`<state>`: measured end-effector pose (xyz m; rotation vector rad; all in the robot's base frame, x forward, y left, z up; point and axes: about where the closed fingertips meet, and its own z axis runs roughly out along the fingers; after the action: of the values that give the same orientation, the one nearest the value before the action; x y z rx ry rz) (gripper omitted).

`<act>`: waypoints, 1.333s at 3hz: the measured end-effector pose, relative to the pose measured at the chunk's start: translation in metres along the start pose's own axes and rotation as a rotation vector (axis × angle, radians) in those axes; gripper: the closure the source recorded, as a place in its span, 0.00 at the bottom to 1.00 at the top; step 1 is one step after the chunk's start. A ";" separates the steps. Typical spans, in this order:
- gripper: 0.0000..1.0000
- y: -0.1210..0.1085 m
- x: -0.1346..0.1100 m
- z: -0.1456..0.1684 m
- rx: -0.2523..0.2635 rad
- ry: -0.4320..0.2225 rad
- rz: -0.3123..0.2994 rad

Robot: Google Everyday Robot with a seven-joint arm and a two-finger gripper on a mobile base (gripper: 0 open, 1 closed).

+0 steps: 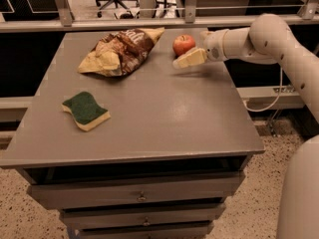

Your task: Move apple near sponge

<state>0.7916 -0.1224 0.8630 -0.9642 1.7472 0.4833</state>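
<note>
The red apple [183, 44] stands at the far right of the grey table [164, 108], next to the snack bag. The sponge [85, 110], dark green on top with a pale yellow base, lies flat at the table's left front. My gripper [187, 59] reaches in from the right on a white arm, low over the table. Its pale tip sits just in front of the apple and to its right, overlapping the apple's lower edge. The apple rests on the table. The sponge is far from the gripper, across the table.
A crumpled brown-and-yellow snack bag [119, 51] lies at the back, left of the apple. A metal rail [149, 21] runs behind the table's far edge. Drawers [142, 195] are under the tabletop. The white arm [269, 39] curves along the right side.
</note>
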 end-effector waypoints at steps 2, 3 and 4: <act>0.43 0.007 -0.012 0.019 -0.057 -0.030 -0.031; 0.75 0.008 -0.016 0.010 -0.075 -0.045 -0.036; 0.97 0.013 -0.030 -0.015 -0.094 -0.062 -0.027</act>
<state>0.7772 -0.1137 0.8950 -1.0269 1.6660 0.5763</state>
